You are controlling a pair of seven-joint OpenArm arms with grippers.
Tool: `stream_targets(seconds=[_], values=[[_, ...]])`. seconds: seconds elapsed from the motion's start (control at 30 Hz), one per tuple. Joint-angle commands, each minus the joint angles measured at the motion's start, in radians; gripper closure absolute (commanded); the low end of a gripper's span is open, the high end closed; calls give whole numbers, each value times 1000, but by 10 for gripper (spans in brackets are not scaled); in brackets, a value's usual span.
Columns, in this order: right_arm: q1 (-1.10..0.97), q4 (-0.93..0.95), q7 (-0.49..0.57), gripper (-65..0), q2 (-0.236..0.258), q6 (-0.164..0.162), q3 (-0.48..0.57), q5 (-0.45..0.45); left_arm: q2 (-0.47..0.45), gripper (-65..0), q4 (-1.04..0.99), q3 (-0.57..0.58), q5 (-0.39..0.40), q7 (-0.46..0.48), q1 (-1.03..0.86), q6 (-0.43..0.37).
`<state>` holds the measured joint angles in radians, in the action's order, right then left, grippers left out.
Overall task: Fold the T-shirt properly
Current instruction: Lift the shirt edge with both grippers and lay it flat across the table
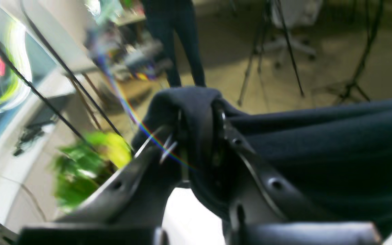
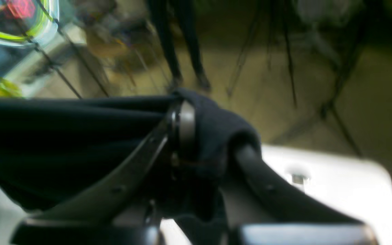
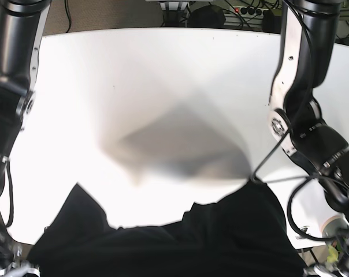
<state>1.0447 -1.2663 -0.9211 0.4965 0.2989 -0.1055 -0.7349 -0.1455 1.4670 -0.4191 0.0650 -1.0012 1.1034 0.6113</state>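
One dark navy T-shirt (image 3: 221, 242), stretched taut

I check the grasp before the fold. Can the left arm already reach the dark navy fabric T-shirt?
Yes, it seems so. The left gripper is already shut on a bunched fold of the dark navy fabric T-shirt; nothing blocks it.

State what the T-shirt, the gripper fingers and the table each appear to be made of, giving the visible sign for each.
T-shirt: soft knit fabric, probably cotton, dark navy, matte; it bunches and drapes in folds where the left gripper and right gripper pinch it.
Fingers: rigid black plastic or coated metal, slight sheen, with screw holes.
Table: smooth white hard surface, likely laminate; it carries a soft shadow.
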Motion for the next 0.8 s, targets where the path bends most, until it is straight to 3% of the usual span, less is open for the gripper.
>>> stream_targets(seconds=[0.0, 0.13, 0.3, 0.47, 0.77], values=[[108, 21, 33, -21, 20, -4, 31, -2, -26, 0, -4, 1, 5, 32, 91, -8], [191, 27, 32, -21, 21, -4, 71, 1, -52, 0, 2, 2, 5, 29, 146, -8], [151, 21, 20, -21, 21, -4, 65, -4, -73, 0, 41, 38, 6, 6, 122, -4], [-28, -57, -19, -21, 34, -4, -43, -4, -78, 0, 183, 42, 6, -61, -30, -4], [-449, -201, -17, -21, -52, -4, -248, -4, -24, 0, 430, 42, 8, -61, -464, -1]])
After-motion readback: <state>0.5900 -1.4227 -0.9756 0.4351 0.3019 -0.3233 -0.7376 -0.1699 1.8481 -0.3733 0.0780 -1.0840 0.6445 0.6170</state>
